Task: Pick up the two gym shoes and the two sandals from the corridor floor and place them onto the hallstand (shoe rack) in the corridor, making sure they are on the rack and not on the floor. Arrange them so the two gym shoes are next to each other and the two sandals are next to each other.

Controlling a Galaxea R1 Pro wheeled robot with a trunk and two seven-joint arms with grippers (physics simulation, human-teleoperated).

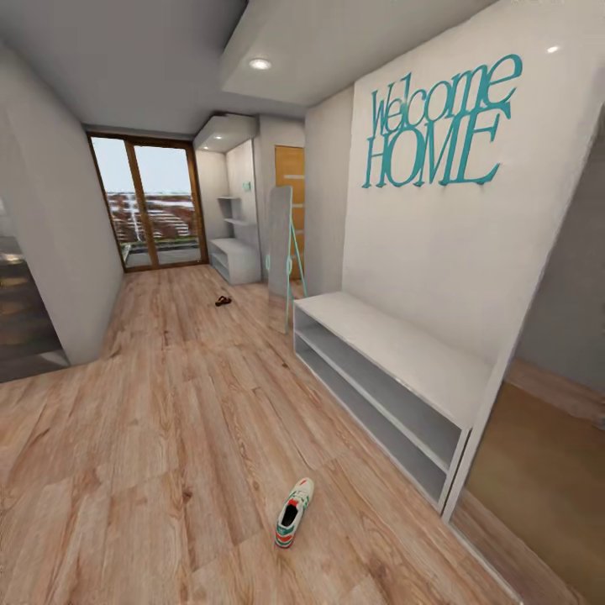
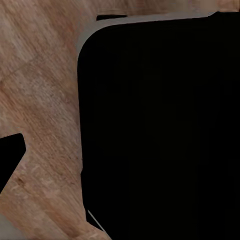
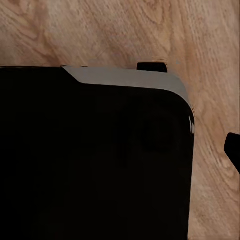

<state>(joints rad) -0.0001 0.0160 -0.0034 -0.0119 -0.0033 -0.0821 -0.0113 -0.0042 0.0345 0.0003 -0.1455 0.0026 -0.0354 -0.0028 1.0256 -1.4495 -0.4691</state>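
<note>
One gym shoe [image 1: 294, 512], cream-white with green stripes and a red-orange heel, lies on the corridor floor [image 1: 168, 437] near the front, toe pointing away. Far down the corridor a small dark-brown sandal [image 1: 223, 300] rests on the planks. The hallstand [image 1: 235, 259], light grey with stepped shelves above it, stands at the far end beside the glass door. In the left wrist view a dark tip [image 2: 11, 156] juts over the floor beside the robot's black body [image 2: 160, 130]. The right wrist view has a similar dark tip [image 3: 233, 150]. Neither view lets me judge the jaws.
A long white two-shelf bench [image 1: 395, 353] runs along the right wall under the "Welcome HOME" lettering [image 1: 441, 126]. A leaning mirror [image 1: 280, 244] stands past it. A grey wall corner [image 1: 67, 277] juts in at the left. The glass door [image 1: 155, 206] closes the far end.
</note>
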